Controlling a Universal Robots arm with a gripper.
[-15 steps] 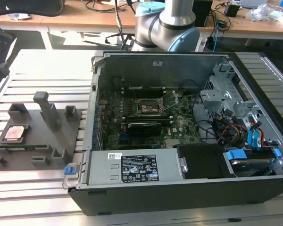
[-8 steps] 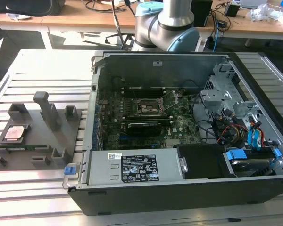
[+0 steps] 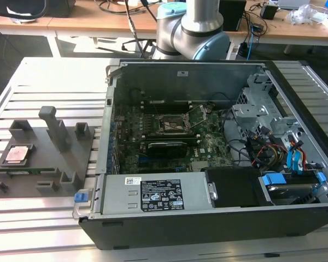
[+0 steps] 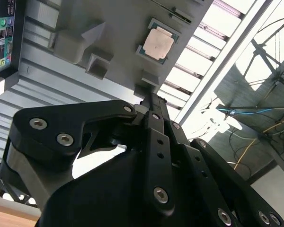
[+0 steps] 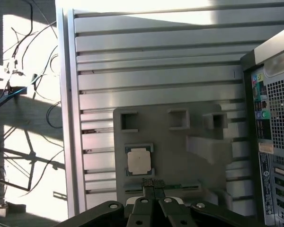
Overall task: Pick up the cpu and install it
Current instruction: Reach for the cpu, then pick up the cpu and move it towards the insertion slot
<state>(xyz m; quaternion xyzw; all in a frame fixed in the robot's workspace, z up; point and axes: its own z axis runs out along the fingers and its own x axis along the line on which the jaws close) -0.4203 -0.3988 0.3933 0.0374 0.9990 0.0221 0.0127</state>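
The cpu (image 3: 17, 154) lies flat on a grey holder (image 3: 44, 161) on the worktop (image 3: 38, 224), beside the computer case (image 3: 208, 229). The fingers (image 5: 149, 185) are pressed together, holding nothing, and point toward the holder. The cpu looks small, light, stiff and easy to break, so it is best held by its side edges
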